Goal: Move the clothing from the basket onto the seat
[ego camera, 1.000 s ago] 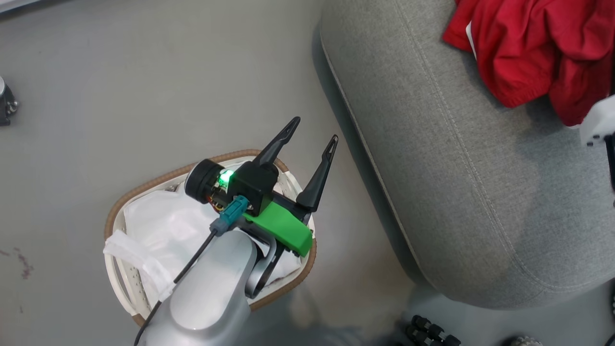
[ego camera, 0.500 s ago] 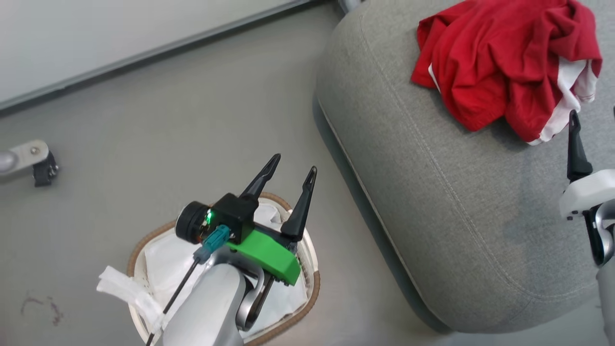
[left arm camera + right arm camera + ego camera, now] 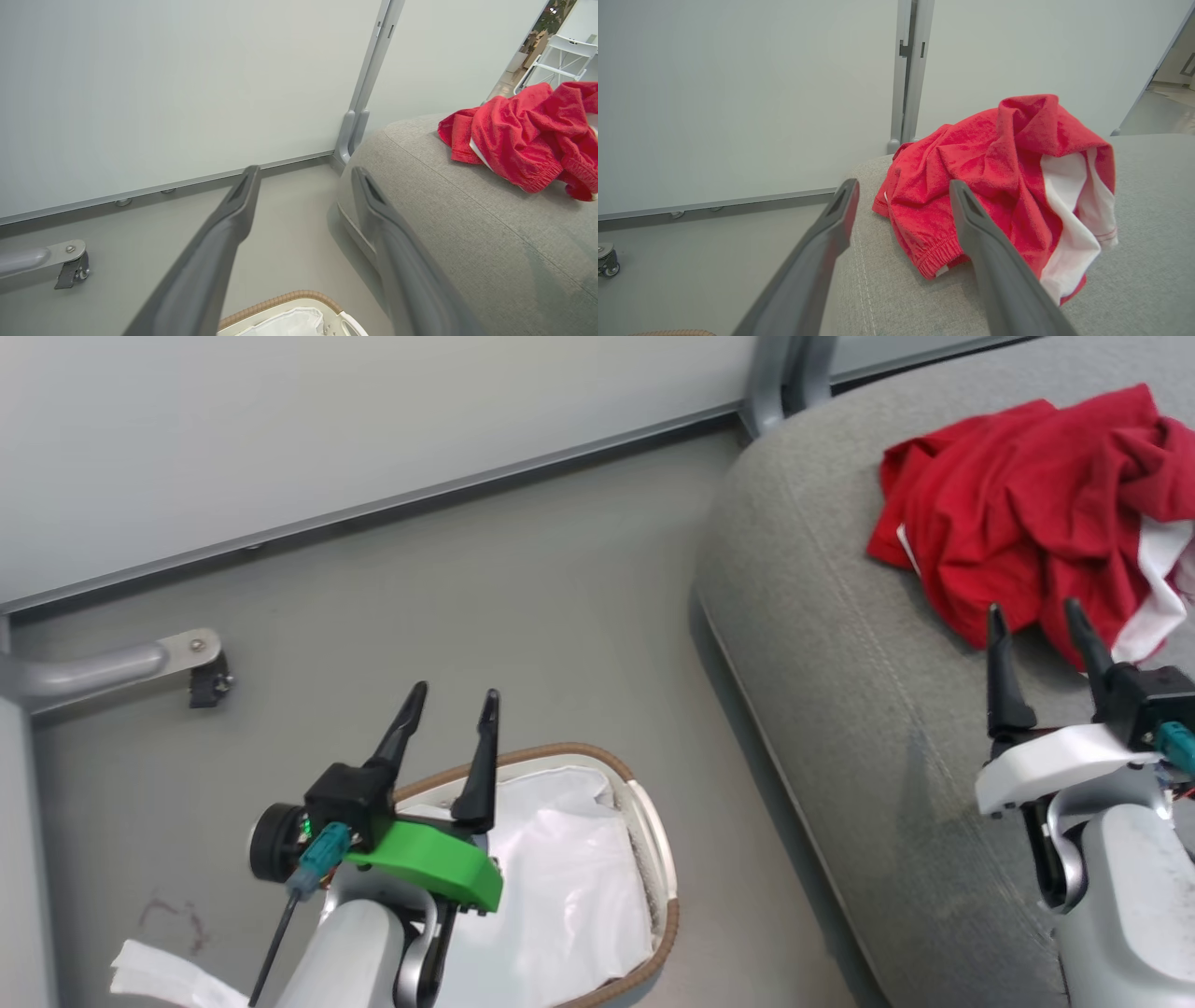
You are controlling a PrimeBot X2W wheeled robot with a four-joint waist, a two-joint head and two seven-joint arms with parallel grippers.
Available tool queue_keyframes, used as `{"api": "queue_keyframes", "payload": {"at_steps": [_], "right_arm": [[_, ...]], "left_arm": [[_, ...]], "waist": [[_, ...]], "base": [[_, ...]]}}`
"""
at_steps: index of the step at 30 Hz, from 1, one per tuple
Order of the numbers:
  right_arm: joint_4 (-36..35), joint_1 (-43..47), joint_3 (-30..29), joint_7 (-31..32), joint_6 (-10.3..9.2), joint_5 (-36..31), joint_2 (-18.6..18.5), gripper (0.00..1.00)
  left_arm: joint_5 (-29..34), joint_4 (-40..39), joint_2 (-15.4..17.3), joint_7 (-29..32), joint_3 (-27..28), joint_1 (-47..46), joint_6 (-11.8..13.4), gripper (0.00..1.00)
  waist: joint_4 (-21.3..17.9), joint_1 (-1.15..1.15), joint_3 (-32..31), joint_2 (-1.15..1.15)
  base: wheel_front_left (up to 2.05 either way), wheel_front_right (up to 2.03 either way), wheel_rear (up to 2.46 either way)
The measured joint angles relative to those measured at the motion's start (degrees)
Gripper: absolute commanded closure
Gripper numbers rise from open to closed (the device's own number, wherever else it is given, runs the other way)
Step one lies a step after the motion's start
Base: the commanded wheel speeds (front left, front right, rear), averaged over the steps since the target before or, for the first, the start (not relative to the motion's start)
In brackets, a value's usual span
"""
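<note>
clothing [image 3: 1018, 541]: 1 red heap with white trim, lying on the seat [image 3: 840, 709] toward its far end; I cannot separate 2 garments in it.
basket [image 3: 560, 751]: on the floor [image 3: 523, 597], left of the seat and just apart from its edge; only the white liner [image 3: 560, 896] shows inside, though part is hidden behind the left forearm.
key relation: the heap lies straight ahead of the right end effector [image 3: 1033, 607], at its fingertips, over the seat.
long axis: the heap spreads across the seat, roughly crosswise to the right fingers [image 3: 980, 242].
contact: the right-hand finger overlaps the hem in the right wrist view; touching or just short, cannot tell.
nearer arm: right, by far; the left end effector [image 3: 456, 691] is left of the seat, over the floor, well apart from the heap.
right end effector state: 2 fingers spread wide, nothing pinched.
left end effector state: fingers spread, nothing between them.
right arm pose: forearm over the seat's near part, fingers pointing along the seat toward the heap, fairly flat.
left arm pose: fingers about level, pointing away, toward the wall beyond the seat.
judgement: transfer looks done or close to it; any further reach would fall to the right arm.
</note>
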Motion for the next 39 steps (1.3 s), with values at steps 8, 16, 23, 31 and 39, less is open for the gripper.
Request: {"api": "queue_keyframes", "payload": {"at_steps": [8,16,23,31,39], "right_arm": [[0.83,1.33,2.81,0.0,0.0,-0.64,2.53,0.0],[1.64,2.08,4.93,0.0,0.0,-0.64,3.71,0.0],[2.54,4.2,6.44,0.0,0.0,-0.45,3.97,0.0],[3.32,8.44,7.57,0.0,0.0,0.85,4.05,0.0],[4.13,10.78,7.69,0.0,0.0,1.24,4.24,1.0]], "left_arm": [[2.07,-0.3,0.01,0.0,6.25,3.04,1.97,0.0],[5.86,0.3,0.02,0.0,9.03,5.64,3.49,0.0],[5.76,0.54,0.01,0.0,10.88,8.87,4.42,0.0],[4.67,0.74,0.01,0.0,12.7,13.31,3.94,0.0],[3.26,0.87,-0.04,0.0,13.47,15.21,3.59,1.0]], "waist": [[5.48,0.0,-1.8,0.0],[10.02,0.0,-3.85,0.0],[11.88,0.0,-6.18,0.0],[12.12,0.0,-9.21,0.0],[12.17,0.0,-10.55,0.0]], "base": [[0.0,0.0,0.0],[0.0,0.0,0.0],[0.0,0.0,0.0],[0.0,0.0,0.0],[0.0,0.0,0.0]]}}
